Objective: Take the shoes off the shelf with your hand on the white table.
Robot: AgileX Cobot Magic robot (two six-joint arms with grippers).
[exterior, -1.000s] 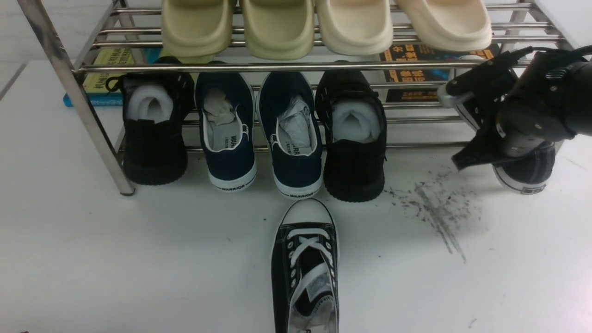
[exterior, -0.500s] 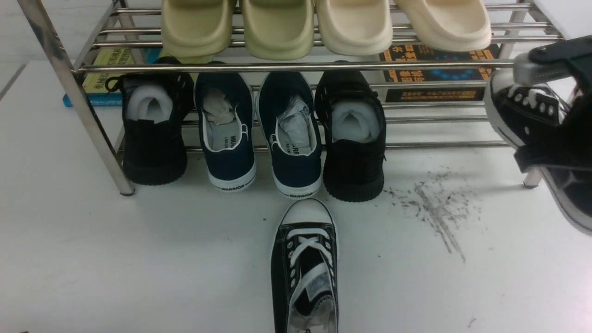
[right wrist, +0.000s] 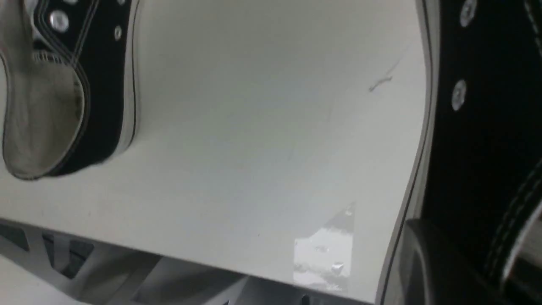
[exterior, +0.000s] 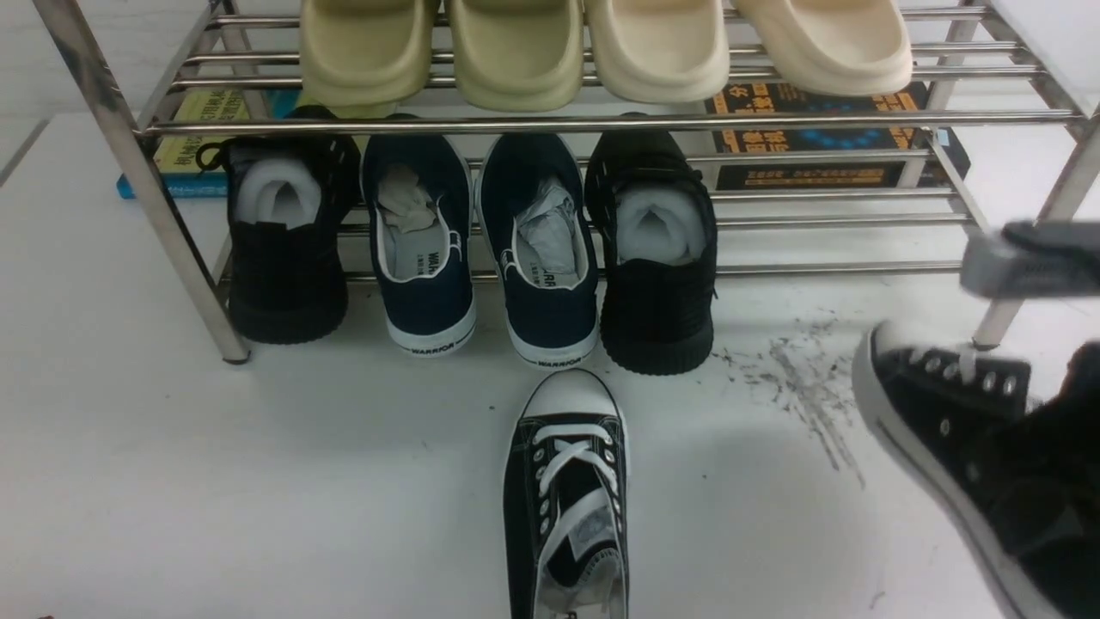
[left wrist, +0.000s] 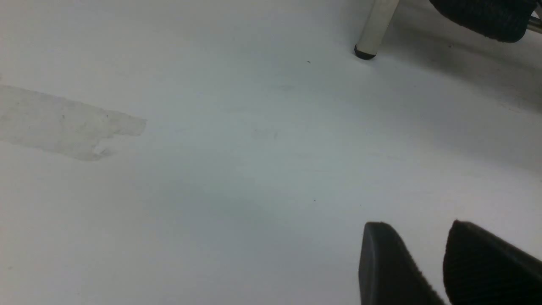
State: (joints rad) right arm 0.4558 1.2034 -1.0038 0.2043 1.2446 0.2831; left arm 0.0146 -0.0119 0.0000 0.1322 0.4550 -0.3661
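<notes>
**Desk** (exterior: 215, 481): white, matte, carrying every item below.

**Shelf** (exterior: 129, 163): two tiers of shiny steel tubes, standing on the far part of the desk. The upper tier held four pale foam slippers (exterior: 516, 52) in a row, two greenish and two cream. The lower tier held two all-black chunky shoes (exterior: 657, 258) flanking a pair of navy slip-ons (exterior: 485, 249), heels outward, with paper stuffed inside.

**Right end effector** (exterior: 1044, 352): at the right edge of the front view, closed on the second sneaker near its opening. Its grey wrist camera showed above the shoe.

**Left end effector** (left wrist: 436, 275): two black ribbed fingers stood apart with desk showing between them, gripping nothing. It was low over bare desk, with a shelf leg (left wrist: 374, 29) ahead of it.

**Black canvas sneakers**: white laces, toe caps and soles; both were off the shelf.
- The first sneaker (exterior: 567, 507) lay flat on the desk, its toe cap just in front of the navy slip-ons.
- The second sneaker (exterior: 937, 421) was tilted, toe cap raised toward the shelf, in front of the shelf's right front leg. Whether it touched the desk could not be told.

**Books**: two seen lying flat behind the shelf, a yellow-and-blue one (exterior: 189, 146) at the left and a dark one (exterior: 808, 103) at the right.

**Scuff streaks** (exterior: 808, 387): a black patch on the desk between the two sneakers.
</notes>
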